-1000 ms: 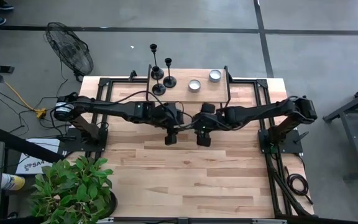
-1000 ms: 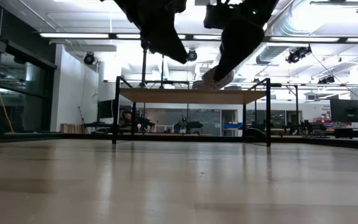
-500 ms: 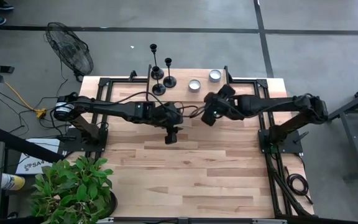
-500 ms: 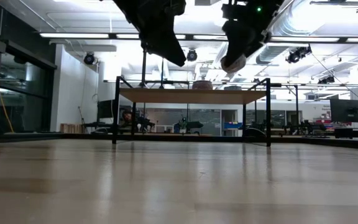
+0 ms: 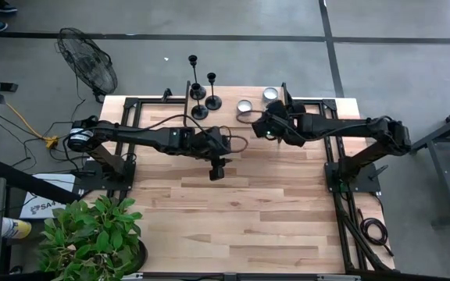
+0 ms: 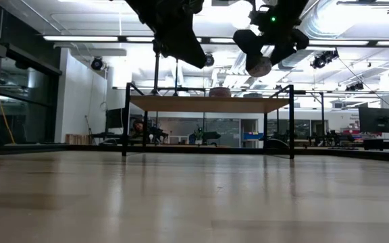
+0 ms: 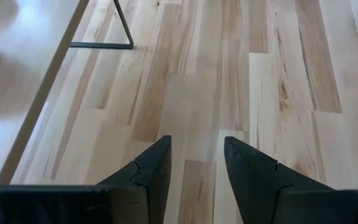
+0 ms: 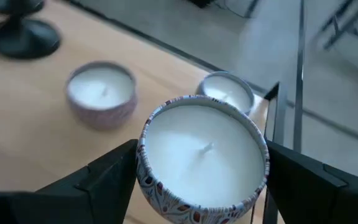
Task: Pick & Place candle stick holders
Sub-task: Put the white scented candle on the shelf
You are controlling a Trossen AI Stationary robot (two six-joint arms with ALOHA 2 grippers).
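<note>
Three candlesticks [image 5: 200,94] stand together at the shelf's [image 5: 225,117] left end, so I judge their placing done. My right gripper [image 8: 197,186] pinches a tin candle [image 8: 202,155] above the shelf, near two candles [image 5: 244,107] already set there. My left gripper [image 7: 196,168] hangs spread and empty over the table [image 5: 248,226].

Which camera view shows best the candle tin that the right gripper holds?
The right wrist view: the candle tin fills it, wax and wick clear. The low view shows the tin from the side, high up. In the high view the arm hides it.
</note>
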